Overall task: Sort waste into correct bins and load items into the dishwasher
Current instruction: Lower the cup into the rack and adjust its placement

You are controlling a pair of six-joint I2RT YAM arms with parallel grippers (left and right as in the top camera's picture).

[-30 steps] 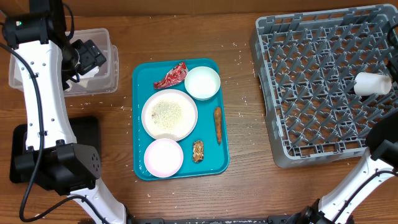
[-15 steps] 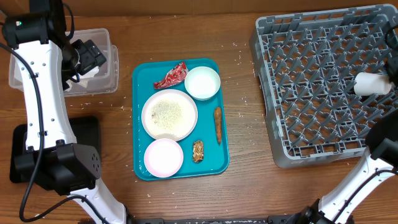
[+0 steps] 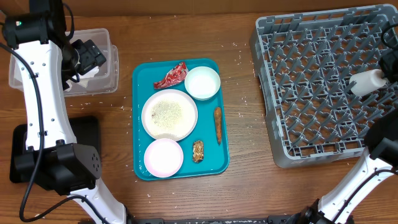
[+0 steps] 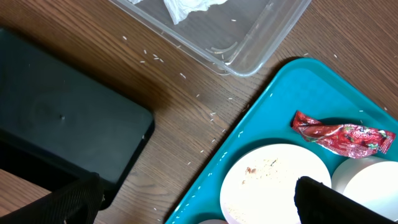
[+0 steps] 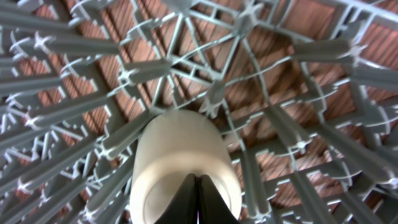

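Scraps and dishes crowd the teal tray point(image 3: 214, 163) in the overhead view. The wrapper point(image 3: 171, 76) lies at its far left corner with the bowl point(image 3: 203, 83) just beside it. The plate point(image 3: 186, 129) sits in the middle, dusted with rice crumbs point(image 3: 166, 113), and the small plate point(image 3: 163, 157) is at the near left corner. The sausage point(image 3: 217, 124) runs along the right edge, with the chunk point(image 3: 198, 151) near it. Left of the tray and farther back stands the tub point(image 3: 37, 78) with the napkin point(image 3: 93, 73) inside, and the left claw point(image 3: 92, 57) hangs over it, spread wide. The black tray point(image 3: 86, 134) lies left of the teal tray, nearer to me. Well to the right is the rack point(image 3: 311, 87). In its right side the cup point(image 3: 367, 82) lies tilted, nudged by the shut right claw point(image 3: 387, 76). From the left wrist, the two fingers stand far apart at the bottom corners of the view. Below them are the teal tray's corner, the wrapper, the plate and the bowl's rim, the tub's corner with the napkin, the black tray, and loose grains on the table point(image 4: 186, 118). From the right wrist, the fingers are pinched together at the cup's mouth, and the rack's lattice fills the view beyond.
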